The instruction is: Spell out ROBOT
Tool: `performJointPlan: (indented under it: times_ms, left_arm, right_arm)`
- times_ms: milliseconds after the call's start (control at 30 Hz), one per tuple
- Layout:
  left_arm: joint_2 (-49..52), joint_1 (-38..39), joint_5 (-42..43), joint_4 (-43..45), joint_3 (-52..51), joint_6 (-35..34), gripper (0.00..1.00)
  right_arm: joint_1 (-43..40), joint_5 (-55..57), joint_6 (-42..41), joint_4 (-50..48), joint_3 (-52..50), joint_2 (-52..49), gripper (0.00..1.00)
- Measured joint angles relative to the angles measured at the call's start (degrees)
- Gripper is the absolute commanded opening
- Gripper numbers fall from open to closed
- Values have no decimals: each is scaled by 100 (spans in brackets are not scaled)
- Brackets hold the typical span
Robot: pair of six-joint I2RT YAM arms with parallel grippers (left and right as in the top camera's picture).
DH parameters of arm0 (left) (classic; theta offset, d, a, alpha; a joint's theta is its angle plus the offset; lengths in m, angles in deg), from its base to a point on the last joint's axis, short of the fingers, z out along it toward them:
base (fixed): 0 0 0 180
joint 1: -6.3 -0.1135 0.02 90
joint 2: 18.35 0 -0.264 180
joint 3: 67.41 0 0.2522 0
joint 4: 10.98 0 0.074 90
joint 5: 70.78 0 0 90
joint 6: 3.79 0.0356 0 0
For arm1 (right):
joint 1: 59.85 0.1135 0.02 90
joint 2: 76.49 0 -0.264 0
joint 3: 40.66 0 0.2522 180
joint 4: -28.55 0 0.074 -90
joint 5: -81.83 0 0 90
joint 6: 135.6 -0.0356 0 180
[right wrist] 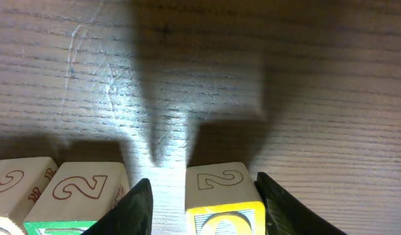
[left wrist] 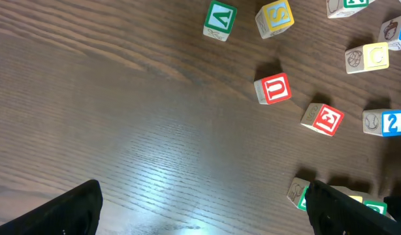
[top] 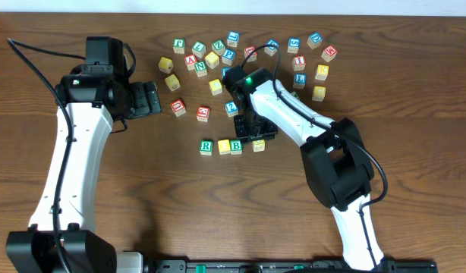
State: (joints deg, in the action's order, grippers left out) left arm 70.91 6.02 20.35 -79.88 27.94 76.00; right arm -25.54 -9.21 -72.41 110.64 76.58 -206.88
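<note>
Three cubes stand in a row on the table: the green-edged R (top: 206, 146), a yellow O (top: 224, 146) and the green-edged B (top: 235, 145). A second yellow-faced cube (top: 259, 145) sits just right of the B with a small gap. My right gripper (top: 255, 136) straddles this yellow cube (right wrist: 223, 192). Its jaws are open, with table showing between the left finger (right wrist: 136, 207) and the cube. The B cube (right wrist: 83, 190) lies left of that finger. My left gripper (top: 152, 98) hangs wide open and empty (left wrist: 204, 215) left of the pile. I cannot pick out the T.
Several loose letter cubes are scattered at the back centre and right (top: 218, 53). A red U cube (left wrist: 273, 89), another red cube (left wrist: 324, 119) and a blue-edged cube (left wrist: 385, 123) lie between the left gripper and the row. The R cube's corner (left wrist: 297, 192) shows beside the left gripper's right finger.
</note>
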Motion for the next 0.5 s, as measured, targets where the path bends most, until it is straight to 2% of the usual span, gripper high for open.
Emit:
performJointPlan:
  times_ms: [33,100,167,200,233,267,300,500]
  left_arm:
    - [0,0,0,0,0,0,98]
    - [0,0,0,0,0,0,98]
    - [0,0,0,0,0,0,97]
    - [0,0,0,0,0,0,97]
    - [0,0,0,0,0,0,98]
    - [0,0,0,0,0,0,98]
    - [0,0,0,0,0,-2,97]
    - [0,0,0,0,0,-2,98]
  right_arm:
    - [0,-2,13,2,0,-2,49]
    - [0,-42,31,57,-2,-2,29]
    - [0,-50,48,81,-4,0,22]
    - [0,-50,44,79,-7,0,23]
    - [0,-46,44,74,-7,0,38]
    - [0,-46,44,63,-7,-2,46]
    - [0,-46,57,52,-7,-2,49]
    - [0,-44,70,39,-7,0,50]
